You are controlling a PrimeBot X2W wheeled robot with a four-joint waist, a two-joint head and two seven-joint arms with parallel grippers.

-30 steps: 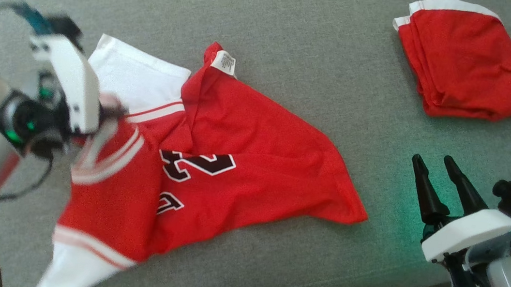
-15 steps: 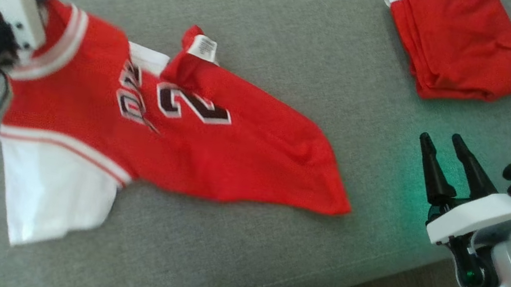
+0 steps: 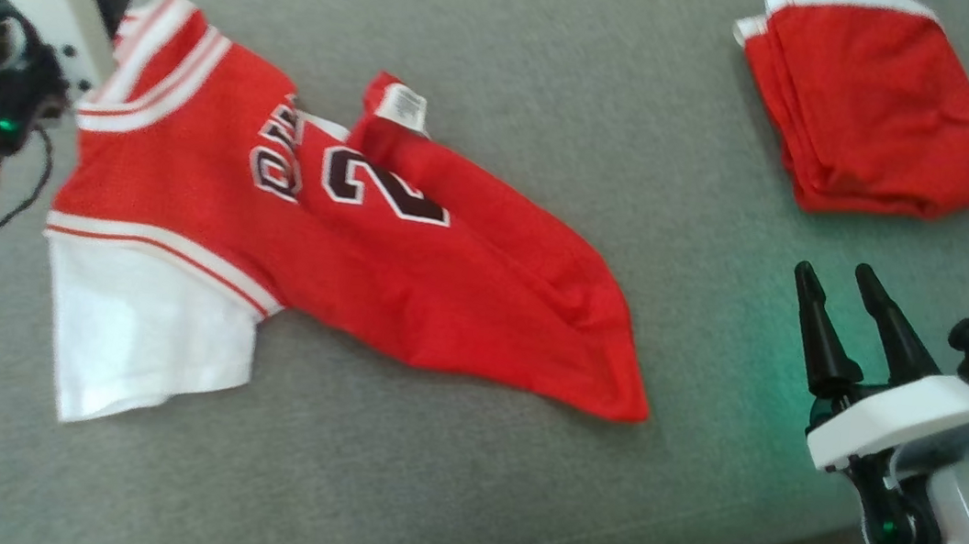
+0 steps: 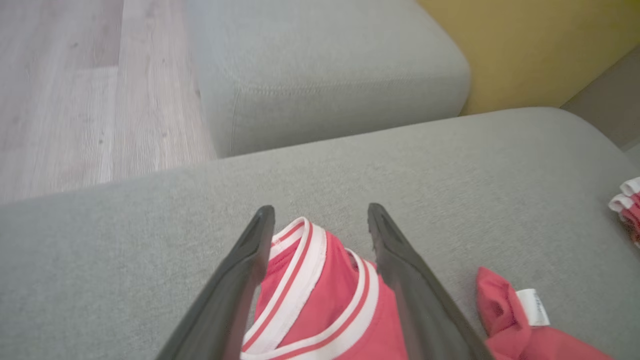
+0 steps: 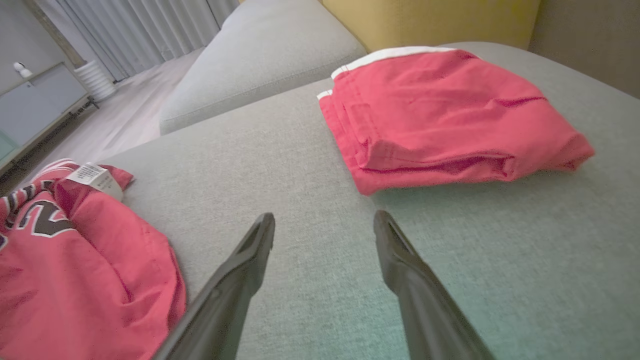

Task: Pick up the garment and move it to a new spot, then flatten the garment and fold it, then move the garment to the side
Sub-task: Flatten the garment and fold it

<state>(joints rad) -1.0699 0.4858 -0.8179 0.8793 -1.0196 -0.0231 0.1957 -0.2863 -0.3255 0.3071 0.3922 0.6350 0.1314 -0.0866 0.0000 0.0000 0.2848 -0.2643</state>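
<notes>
the jersey (image 3: 443, 304) is lying rumpled on the grey cushion (image 3: 566, 60), stretching from 9 o'clock toward the centre. the left pincer (image 4: 320, 220) is standing open astride its striped trim (image 4: 305, 260) (gripping nothing), and the right pincer (image 3: 832, 276) is hovering open at 4 o'clock. the flattening step seems to be starting. next, both pincers are probably needing to spread the doubled-over flap with the label (image 3: 400, 105).

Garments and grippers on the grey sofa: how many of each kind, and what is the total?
Garments: 2 (red jersey spread out, folded red garment)
Grippers: 2 (left gripper and right gripper, both open)
Total: 4
</notes>
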